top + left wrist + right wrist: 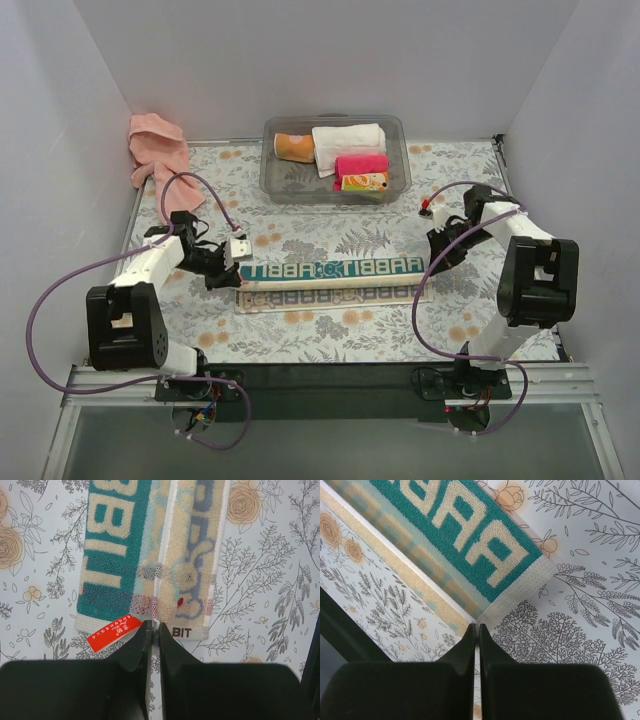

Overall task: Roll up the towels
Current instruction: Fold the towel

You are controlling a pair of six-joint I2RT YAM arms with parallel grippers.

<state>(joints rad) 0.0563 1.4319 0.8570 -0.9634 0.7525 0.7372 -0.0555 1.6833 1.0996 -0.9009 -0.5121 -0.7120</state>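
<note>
The teal patterned towel (330,270) lies as a long strip across the middle of the table, folded lengthwise, with a beige layer (330,295) showing along its near side. My left gripper (237,272) is shut on the towel's left end. In the left wrist view the jaws (155,626) pinch the white edge of the towel (125,545) beside a red tag (110,632). My right gripper (432,268) is shut at the right end. In the right wrist view its tips (476,626) meet the fold corner of the towel (470,535). The salmon-pink towel (155,145) lies crumpled at the back left corner.
A clear plastic bin (270,170) stands at the back centre. It holds a white rolled towel (348,137), a hot-pink roll (362,165) and an orange roll (293,146). White walls close in the floral tablecloth (330,335) on three sides.
</note>
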